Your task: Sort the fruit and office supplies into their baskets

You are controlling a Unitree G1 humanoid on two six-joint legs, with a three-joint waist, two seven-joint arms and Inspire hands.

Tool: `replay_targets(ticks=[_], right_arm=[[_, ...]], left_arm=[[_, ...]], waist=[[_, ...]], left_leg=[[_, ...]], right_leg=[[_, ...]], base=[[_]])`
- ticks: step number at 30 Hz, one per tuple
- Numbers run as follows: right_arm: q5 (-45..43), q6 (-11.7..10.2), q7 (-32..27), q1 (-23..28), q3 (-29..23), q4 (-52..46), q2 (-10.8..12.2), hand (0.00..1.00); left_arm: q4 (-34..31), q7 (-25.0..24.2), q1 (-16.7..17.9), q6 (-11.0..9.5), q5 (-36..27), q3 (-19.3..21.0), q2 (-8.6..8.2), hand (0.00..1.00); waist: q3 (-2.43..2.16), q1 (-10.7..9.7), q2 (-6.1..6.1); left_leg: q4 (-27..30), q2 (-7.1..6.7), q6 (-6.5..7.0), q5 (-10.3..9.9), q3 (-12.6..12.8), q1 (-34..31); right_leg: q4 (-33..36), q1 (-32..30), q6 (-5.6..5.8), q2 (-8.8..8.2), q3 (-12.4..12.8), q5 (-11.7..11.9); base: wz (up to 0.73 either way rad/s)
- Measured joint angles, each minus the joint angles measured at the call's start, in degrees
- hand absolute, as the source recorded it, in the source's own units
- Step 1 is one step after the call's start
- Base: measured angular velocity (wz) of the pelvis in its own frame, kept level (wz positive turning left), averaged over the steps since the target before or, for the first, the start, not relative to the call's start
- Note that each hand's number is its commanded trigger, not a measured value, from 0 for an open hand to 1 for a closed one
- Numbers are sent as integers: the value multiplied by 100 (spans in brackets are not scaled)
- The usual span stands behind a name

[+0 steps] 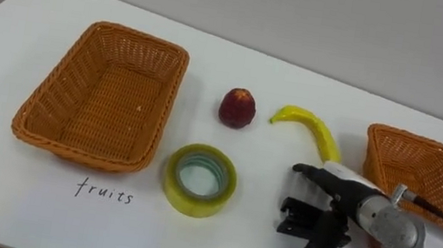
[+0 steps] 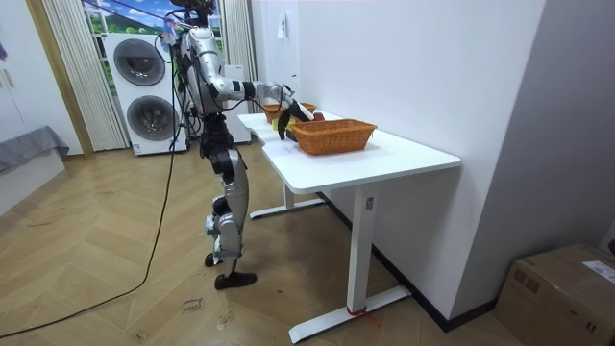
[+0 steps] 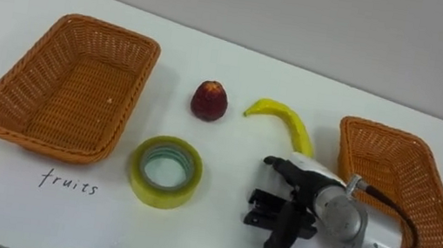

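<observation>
A yellow banana (image 1: pixel 313 129) lies in the middle of the white table, with a red fruit (image 1: pixel 238 108) to its left. A yellow-green roll of tape (image 1: pixel 192 201) sits nearer the front edge. The left wicker basket (image 1: pixel 63 92), marked "fruits" on the table, is empty. The right wicker basket (image 1: pixel 396 134) stands at the right edge. My right hand (image 1: pixel 328 206) hovers just in front of the banana and right of the tape, its dark fingers relaxed and spread, with nothing in it.
Handwritten labels mark the table in front of each basket. In the room view I stand at the table's (image 2: pixel 404 154) end on the room view's left, one arm stretched over it. Washing machines (image 2: pixel 144 91) stand behind me.
</observation>
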Motion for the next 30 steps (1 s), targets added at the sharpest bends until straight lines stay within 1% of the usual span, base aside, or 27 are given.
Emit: replay_targets(ticks=[1,2,3,7,9,12,15,21,30], right_arm=[[-35,16,23,0,4,-10,0,7],[-56,32,37,0,9,-21,0,82],[-78,67,42,0,39,-45,0,100],[-181,125,13,0,111,-116,-1,100],[-312,123,-124,-39,115,-121,0,100],[-382,192,-173,-110,120,-100,0,100],[-467,196,-178,-95,120,-119,0,100],[-538,234,-273,-99,129,-47,-1,100],[-495,235,-285,-102,158,-52,-2,100]], left_arm=[[0,-1,0,4,0,0,0,0],[0,-1,0,5,0,0,0,0],[0,-1,0,6,0,0,1,0],[-1,-3,-1,9,0,-2,1,0],[-3,-3,-3,10,0,-2,1,0],[-14,-2,-6,10,0,-25,4,0],[-13,0,0,26,0,-117,15,0],[-13,1,-34,28,0,-125,17,0],[-13,17,-47,46,-2,-161,18,0]], waist=[[0,1,0],[0,2,0],[0,2,0],[0,23,1],[0,28,2],[-1,49,4],[-1,83,5],[2,144,17],[4,137,32]], left_leg=[[0,0,0,0,-3,0],[0,0,0,0,-5,0],[0,0,0,0,-8,-1],[0,0,0,0,-16,0],[1,0,0,0,-22,0],[0,1,-2,1,-79,-4],[-3,3,-2,2,-101,-5],[-8,2,-2,2,-146,-18],[-9,1,-2,2,-155,-19]], right_leg=[[0,1,0,0,-1,0],[0,1,0,0,-2,0],[0,2,0,0,-3,0],[-1,4,0,-1,-12,0],[-1,6,0,-2,-20,0],[-2,22,0,-6,-83,0],[-4,28,0,-7,-133,0],[-8,30,0,-8,-145,0],[-9,31,0,-9,-144,0]], base=[[0],[0],[0],[0],[2],[8],[4],[3],[1]])
